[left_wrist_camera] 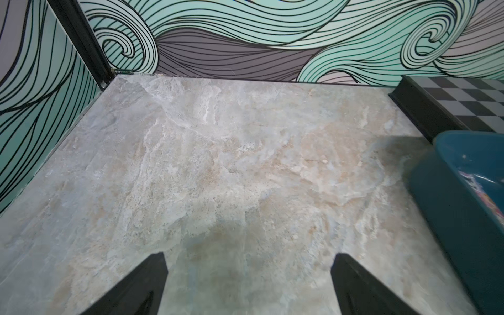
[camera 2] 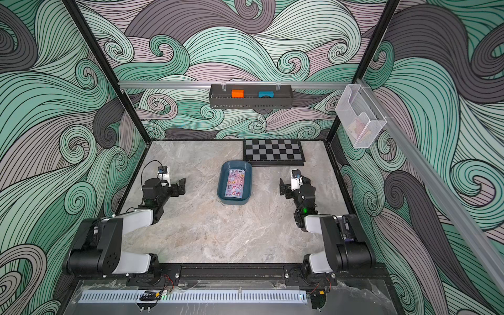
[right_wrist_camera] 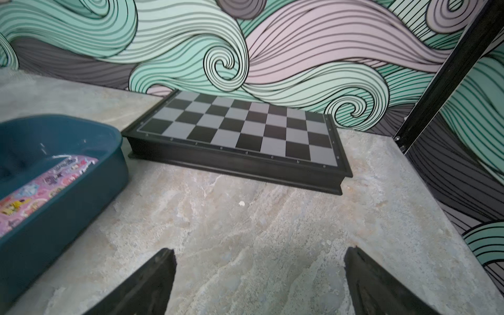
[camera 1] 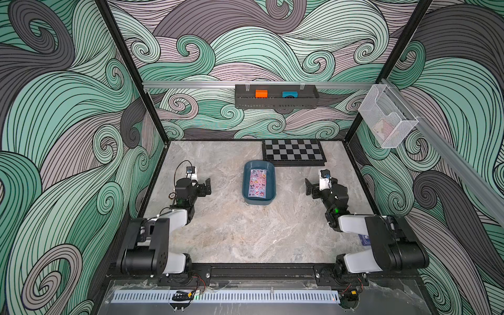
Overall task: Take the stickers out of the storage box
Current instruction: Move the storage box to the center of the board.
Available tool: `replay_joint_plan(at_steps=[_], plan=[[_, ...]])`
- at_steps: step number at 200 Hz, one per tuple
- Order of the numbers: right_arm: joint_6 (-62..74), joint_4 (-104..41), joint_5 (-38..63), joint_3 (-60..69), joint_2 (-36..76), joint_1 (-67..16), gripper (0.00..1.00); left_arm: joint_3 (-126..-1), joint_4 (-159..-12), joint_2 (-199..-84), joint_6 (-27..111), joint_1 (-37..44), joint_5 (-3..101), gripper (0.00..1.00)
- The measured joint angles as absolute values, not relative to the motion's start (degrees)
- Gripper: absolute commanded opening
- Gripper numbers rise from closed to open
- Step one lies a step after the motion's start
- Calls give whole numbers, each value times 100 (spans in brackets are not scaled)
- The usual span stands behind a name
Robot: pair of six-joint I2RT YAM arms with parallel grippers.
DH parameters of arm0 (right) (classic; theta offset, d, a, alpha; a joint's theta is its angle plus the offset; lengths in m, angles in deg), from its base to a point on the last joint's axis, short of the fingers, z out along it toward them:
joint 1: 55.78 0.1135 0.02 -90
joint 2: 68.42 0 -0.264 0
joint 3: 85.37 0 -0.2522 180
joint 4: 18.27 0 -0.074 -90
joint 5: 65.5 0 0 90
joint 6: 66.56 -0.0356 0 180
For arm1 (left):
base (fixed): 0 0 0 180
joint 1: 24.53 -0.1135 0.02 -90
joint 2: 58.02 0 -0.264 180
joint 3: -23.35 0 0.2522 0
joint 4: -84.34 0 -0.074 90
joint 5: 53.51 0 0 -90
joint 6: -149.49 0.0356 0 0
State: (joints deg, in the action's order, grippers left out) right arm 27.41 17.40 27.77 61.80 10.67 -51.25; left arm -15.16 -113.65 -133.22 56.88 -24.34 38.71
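Stickers [camera 1: 257, 183] lie flat inside box [camera 1: 259, 202]; chessboard [camera 1: 294, 155] sits just behind it. Left gripper [camera 1: 208, 186] and right gripper [camera 1: 310, 188] flank box, each well apart from it (both spread wide).

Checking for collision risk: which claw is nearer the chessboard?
Right. The right claw hangs open just short of the near edge of the chessboard. The left claw, also open, is off to the other side of the storage box, farther away.
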Motion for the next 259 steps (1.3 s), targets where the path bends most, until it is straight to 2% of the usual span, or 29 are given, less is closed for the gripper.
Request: replay_joint_plan(at_steps=[19, 44, 76, 117, 162, 203, 259], plan=[[2391, 326, 2744, 5629, 414, -5114, 99, -2010, -10337, -12810, 5271, -2434, 3807, 99], [1842, -1353, 2340, 4626, -154, -4969, 99, -2732, -9498, -12723, 4525, -2415, 3683, 99], [996, -3097, 2110, 3577, -272, -4301, 99, -3009, -8803, -13022, 3686, -2415, 4406, 99], [57, -5226, 2208, 1636, 1157, -2878, 99, -3542, -7996, -13763, 2685, -2369, 5761, 98], [-376, -6673, 2438, -228, 3194, -1730, 99, -4574, -6744, -14380, 2587, -2325, 6356, 98], [-490, -7540, 2665, -1286, 4505, -1588, 99, -5022, -6143, -14635, 2691, -2308, 6658, 97], [-499, -7951, 2886, -1502, 4772, -1721, 99, -5396, -6064, -15556, 2687, -1781, 7044, 92]])
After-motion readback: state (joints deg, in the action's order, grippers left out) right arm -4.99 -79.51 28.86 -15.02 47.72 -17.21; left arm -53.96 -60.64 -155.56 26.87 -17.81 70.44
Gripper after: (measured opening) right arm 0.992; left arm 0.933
